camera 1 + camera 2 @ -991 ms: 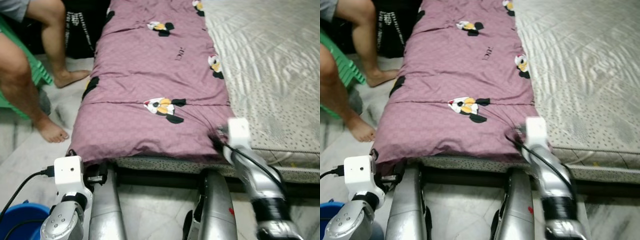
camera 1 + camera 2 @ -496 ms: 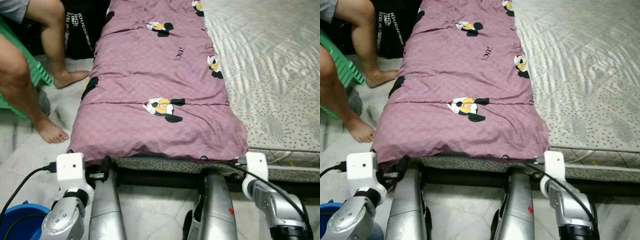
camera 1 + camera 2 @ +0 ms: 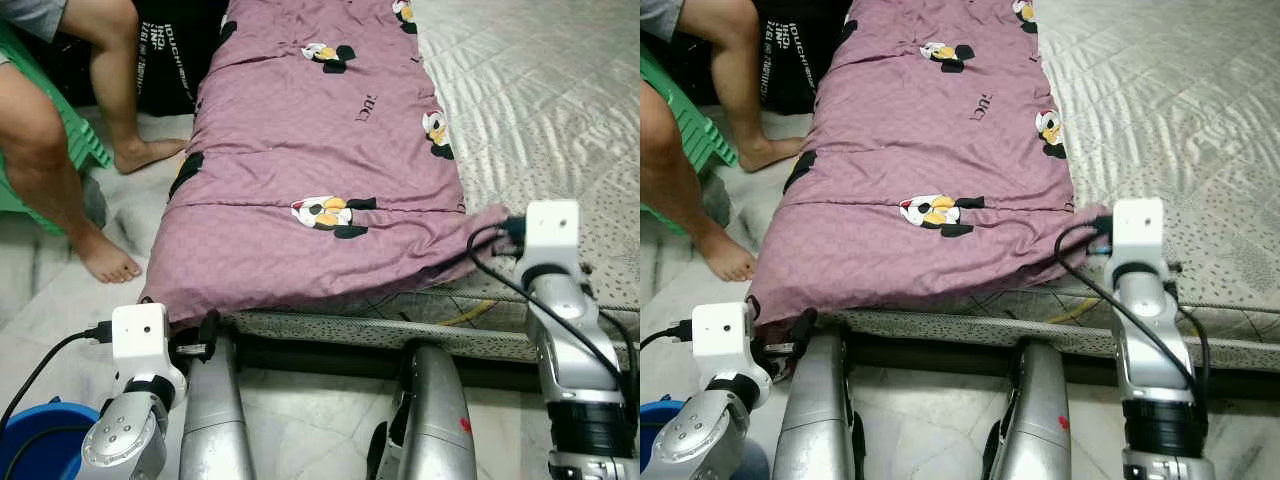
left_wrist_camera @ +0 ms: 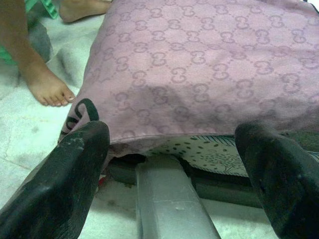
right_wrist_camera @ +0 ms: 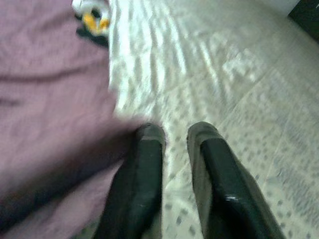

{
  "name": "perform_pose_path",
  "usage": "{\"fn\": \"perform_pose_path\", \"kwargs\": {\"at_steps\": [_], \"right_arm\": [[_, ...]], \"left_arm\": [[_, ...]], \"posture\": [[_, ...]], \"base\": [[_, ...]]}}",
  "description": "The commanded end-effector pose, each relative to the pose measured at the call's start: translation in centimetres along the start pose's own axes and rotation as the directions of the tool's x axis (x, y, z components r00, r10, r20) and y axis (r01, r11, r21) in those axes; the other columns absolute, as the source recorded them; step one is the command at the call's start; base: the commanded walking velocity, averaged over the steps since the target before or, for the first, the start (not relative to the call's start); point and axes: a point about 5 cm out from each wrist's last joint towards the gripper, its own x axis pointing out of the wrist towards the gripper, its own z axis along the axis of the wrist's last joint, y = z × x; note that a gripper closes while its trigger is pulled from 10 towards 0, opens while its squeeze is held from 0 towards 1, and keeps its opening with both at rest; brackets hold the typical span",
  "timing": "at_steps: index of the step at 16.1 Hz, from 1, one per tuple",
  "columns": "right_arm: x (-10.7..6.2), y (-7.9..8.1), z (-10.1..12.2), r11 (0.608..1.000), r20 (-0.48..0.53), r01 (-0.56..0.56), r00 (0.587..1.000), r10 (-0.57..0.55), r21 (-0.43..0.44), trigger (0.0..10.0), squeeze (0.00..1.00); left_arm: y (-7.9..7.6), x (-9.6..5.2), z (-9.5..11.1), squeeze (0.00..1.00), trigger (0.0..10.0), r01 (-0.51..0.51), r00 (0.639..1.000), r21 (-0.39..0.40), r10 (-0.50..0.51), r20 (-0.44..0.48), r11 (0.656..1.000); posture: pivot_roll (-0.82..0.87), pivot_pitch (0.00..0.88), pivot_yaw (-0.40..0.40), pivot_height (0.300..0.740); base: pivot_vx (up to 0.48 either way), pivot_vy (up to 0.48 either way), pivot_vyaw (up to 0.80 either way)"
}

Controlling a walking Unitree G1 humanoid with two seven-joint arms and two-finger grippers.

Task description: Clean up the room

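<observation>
quilt, mauve, cartoon print, soft and light by the look: lies lengthwise along the left side of the mattress. right gripper nearly closed, near corner against the outside of its left finger; left gripper wide apart, empty, below the hem, likely the next hold.

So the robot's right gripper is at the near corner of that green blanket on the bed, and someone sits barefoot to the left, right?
Not quite: the blanket is purple, not green, as the left eye view shows. The rest holds: the right gripper is at its near corner on the bed, and a barefoot person sits to the left.
</observation>
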Motion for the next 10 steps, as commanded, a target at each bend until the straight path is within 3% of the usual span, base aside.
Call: {"fn": "perform_pose_path", "kwargs": {"at_steps": [1, 4, 6, 7, 9, 10], "right_arm": [[0.2, -0.2, -0.1, 1.000, 0.015, 0.017, 1.000, -0.017, -0.022, 0.0, 0.00], [-0.4, -0.4, -2.3, 1.000, -0.081, 0.012, 0.997, -0.012, 0.002, 0.0, 0.00], [-1.1, 0.0, -3.0, 0.997, -0.114, 0.000, 0.993, 0.009, 0.076, 0.0, 0.00], [-1.0, 0.8, -2.5, 0.990, -0.085, -0.034, 0.995, 0.046, 0.136, 0.0, 0.00], [-0.2, 4.1, -0.3, 0.960, 0.023, -0.173, 0.985, 0.172, 0.222, 0.0, 0.00], [0.1, 5.0, 0.0, 0.954, 0.036, -0.199, 0.980, 0.196, 0.225, 0.0, 0.00]], "left_arm": [[0.1, 0.0, -0.5, 0.00, 10.0, -0.010, 1.000, -0.002, 0.010, -0.022, 1.000], [0.1, 0.0, -0.4, 0.00, 10.0, -0.013, 1.000, -0.003, 0.013, -0.020, 1.000], [0.1, 0.0, -0.4, 0.00, 10.0, -0.013, 1.000, -0.003, 0.013, -0.020, 1.000], [0.1, 0.1, -0.4, 0.00, 10.0, -0.012, 1.000, -0.004, 0.012, -0.020, 1.000], [-0.2, 0.3, -0.1, 0.00, 10.0, 0.000, 1.000, -0.007, 0.000, -0.009, 1.000], [-0.2, 0.4, 0.0, 0.00, 10.0, 0.000, 1.000, -0.007, 0.000, -0.002, 1.000]], "posture": [[0.05, 0.092, -0.051, 0.506], [0.05, 0.093, -0.053, 0.506], [0.05, 0.095, -0.052, 0.506], [0.04, 0.098, -0.048, 0.506], [0.05, 0.099, -0.038, 0.506], [0.05, 0.099, -0.039, 0.506]], "base": [[0.000, 0.000, 0.00], [0.000, 0.000, 0.00], [0.000, 0.000, 0.00], [0.000, 0.000, 0.00], [0.000, 0.000, 0.00], [0.000, 0.000, 0.00]]}}
